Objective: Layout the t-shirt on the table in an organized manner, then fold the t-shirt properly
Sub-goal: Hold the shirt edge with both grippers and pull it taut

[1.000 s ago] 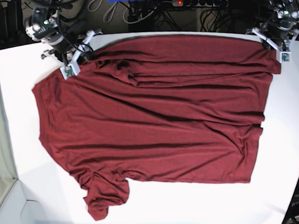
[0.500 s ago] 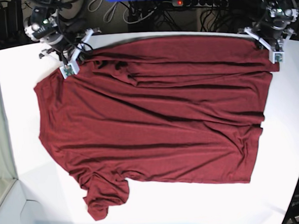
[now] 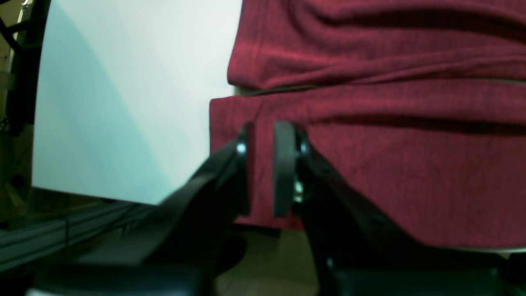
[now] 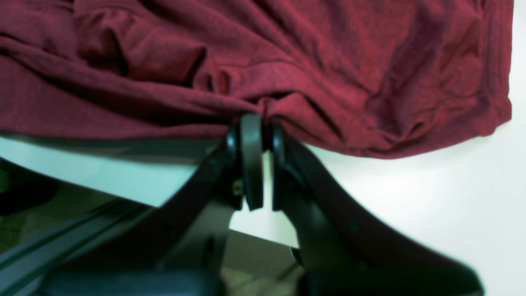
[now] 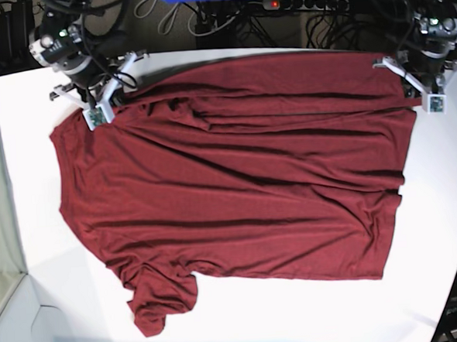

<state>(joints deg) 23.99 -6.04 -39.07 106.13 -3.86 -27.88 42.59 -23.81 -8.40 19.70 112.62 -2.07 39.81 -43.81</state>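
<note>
1 gripper grips the maroon t-shirt [image 5: 229, 179] at the far side of the white table [image 5: 28, 199], at the far left of the garment, and the other is empty over its far right corner. In the base view the right gripper [image 5: 104, 101] sits at the left and the left gripper [image 5: 417, 82] at the right. In the right wrist view the right gripper [image 4: 258, 123] has its jaws pressed nearly together, pinching a bunched fold of the t-shirt [image 4: 287, 61] at the fabric's edge, with bare table [image 4: 431, 197] beneath. In the left wrist view the left gripper [image 3: 263, 135] has its jaws set narrowly apart with nothing between them and the t-shirt [image 3: 390, 123] beneath them, just beside the table [image 3: 123, 90] edge. The t-shirt lies spread across the table's middle with long wrinkles running left to right. 1 sleeve [image 5: 160, 299] lies crumpled at the near left. Cables and a power strip [image 5: 304, 3] lie beyond the table's far edge.
</note>
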